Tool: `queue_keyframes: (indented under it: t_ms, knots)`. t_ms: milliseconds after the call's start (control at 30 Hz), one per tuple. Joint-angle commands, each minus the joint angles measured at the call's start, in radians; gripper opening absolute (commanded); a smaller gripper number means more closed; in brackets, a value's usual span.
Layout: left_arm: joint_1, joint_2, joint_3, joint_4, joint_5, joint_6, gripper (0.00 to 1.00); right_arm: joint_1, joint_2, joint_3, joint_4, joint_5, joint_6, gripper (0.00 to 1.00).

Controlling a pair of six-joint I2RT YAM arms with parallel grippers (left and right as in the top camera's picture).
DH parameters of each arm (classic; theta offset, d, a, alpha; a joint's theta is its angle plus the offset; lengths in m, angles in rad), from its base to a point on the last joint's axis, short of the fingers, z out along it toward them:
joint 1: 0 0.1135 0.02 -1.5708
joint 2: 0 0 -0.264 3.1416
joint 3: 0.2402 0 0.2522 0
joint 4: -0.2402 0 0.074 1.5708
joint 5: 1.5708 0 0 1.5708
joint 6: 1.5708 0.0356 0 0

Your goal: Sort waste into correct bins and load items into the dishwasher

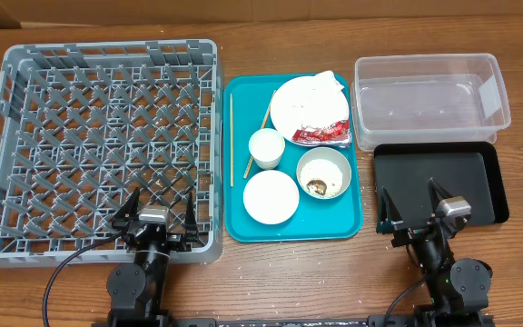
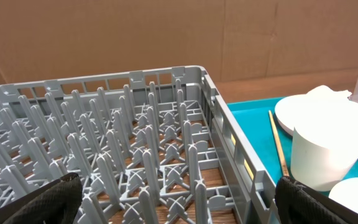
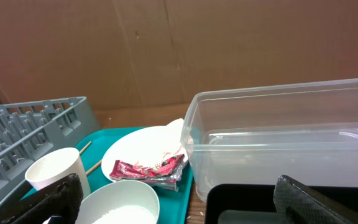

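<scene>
over the table, the overhead view shows the left gripper [image 1: 160,202] spread wide at the near edge of the grey dish rack [image 1: 98,136], holding nothing. the right gripper [image 1: 408,193] is equally spread at the near corner of the black tray [image 1: 443,177], so each is parked by its own drop-off. between them the teal tray [image 1: 334,218] carries it all: large plate [image 1: 293,109] with napkin [image 1: 327,82] and red wrapper [image 1: 320,135], cup [image 1: 266,148], bowl [image 1: 336,162], small plate [image 1: 271,196], chopsticks [image 1: 231,136]. on to the left wrist: dark fingers [image 2: 42,199] frame bare rack pegs, with the cup just to the right. right wrist now: the clear tub [image 3: 278,124] sits empty and the wrapper lies on the plate, so nothing looks sorted yet.
</scene>
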Motion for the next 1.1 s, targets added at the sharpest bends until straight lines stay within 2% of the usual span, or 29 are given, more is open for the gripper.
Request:
queue_keyframes:
  t_ms: [0,1067]
  knots:
    - [0.005,-0.011,-0.006,0.001,0.003,0.012,1.0,-0.003,-0.01,-0.011,0.006,0.002,0.0,1.0]
    - [0.005,-0.01,-0.006,0.001,0.003,0.012,1.0,-0.002,-0.01,-0.01,0.003,0.027,0.0,1.0]
